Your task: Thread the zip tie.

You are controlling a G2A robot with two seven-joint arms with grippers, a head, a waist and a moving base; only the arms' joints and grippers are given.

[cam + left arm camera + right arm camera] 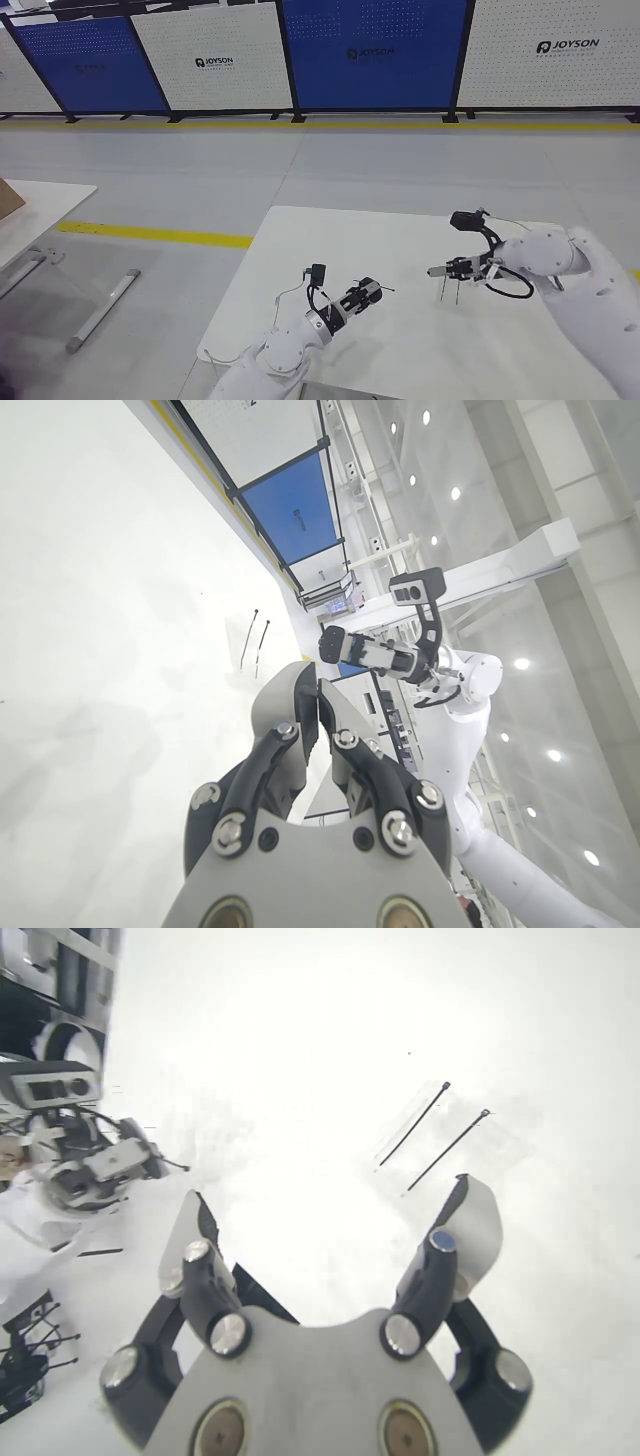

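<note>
The left pincer [316, 690], nearest, is pressed together; it appears to grip a black zip tie. Beyond it, the right pincer [330, 1188] hovers spread near two black zip ties [415, 1125] lying loose, side by side, on the white tabletop [330, 240]. Threading appears not yet begun. The next move likely calls for lowering onto one tie and pinching it near its head.

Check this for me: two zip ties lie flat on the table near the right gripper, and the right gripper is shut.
One detail is wrong: the right gripper is open, with its fingers spread wide apart, as the right wrist view shows. The rest holds: two zip ties lie flat on the table near it.
</note>
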